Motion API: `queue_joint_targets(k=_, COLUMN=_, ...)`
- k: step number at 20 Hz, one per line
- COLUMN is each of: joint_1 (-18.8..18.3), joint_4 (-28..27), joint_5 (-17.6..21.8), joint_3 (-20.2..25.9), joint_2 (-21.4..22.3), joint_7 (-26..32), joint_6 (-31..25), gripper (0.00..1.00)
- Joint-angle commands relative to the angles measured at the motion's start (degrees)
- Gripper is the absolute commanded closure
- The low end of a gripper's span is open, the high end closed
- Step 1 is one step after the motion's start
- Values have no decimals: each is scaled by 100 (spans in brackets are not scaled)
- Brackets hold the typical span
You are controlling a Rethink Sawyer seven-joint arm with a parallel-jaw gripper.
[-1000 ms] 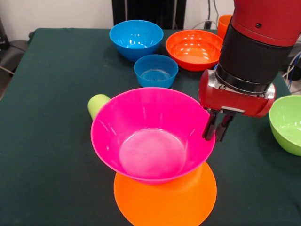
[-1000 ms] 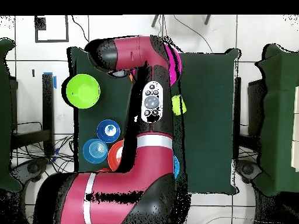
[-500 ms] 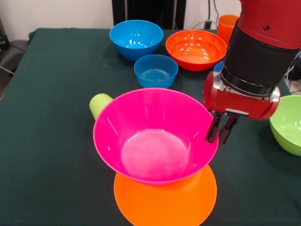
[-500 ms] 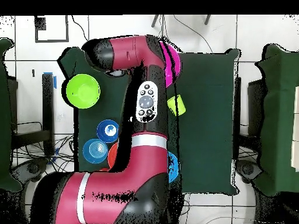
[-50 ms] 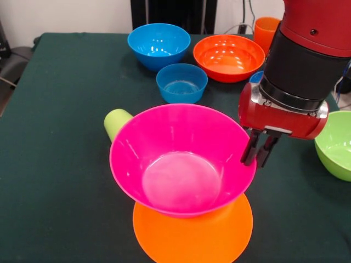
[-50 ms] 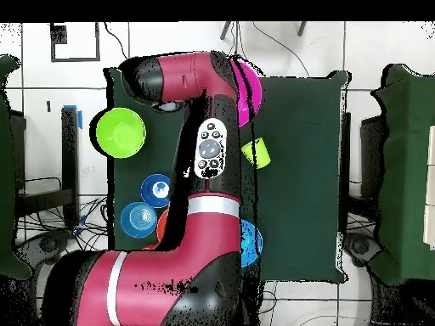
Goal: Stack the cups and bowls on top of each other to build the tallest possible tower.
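Pink bowl [image 5: 181, 159] held upright over the flat light-orange plate [image 5: 192, 233], at the near part of the green surface [image 5: 55, 109]. Pincer [image 5: 256, 153] pinches the pink bowl's rim on its right side, fingers narrow. Green cup [image 5: 115, 121] lies on its side just behind the pink bowl's left rim. Beyond the pink bowl stand a small blue bowl [image 5: 181, 82], a bigger blue bowl [image 5: 159, 45] and a red-orange bowl [image 5: 227, 57]. Orange cup [image 5: 265, 28] stands behind the red-orange one. Lime bowl [image 5: 335, 143] sits right of the pincer.
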State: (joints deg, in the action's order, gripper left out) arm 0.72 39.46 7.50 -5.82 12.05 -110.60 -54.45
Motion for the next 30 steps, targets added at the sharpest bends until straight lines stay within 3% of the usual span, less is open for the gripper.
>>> queue_joint_targets(k=1, joint_1=165, joint_4=18, joint_5=-102, joint_3=377, joint_2=-433, joint_7=-1056, joint_6=350, gripper=100)
queue_joint_targets(k=30, joint_1=248, joint_4=-289, joint_5=-481, joint_3=97, joint_2=-716, joint_7=-916, joint_6=410, gripper=100)
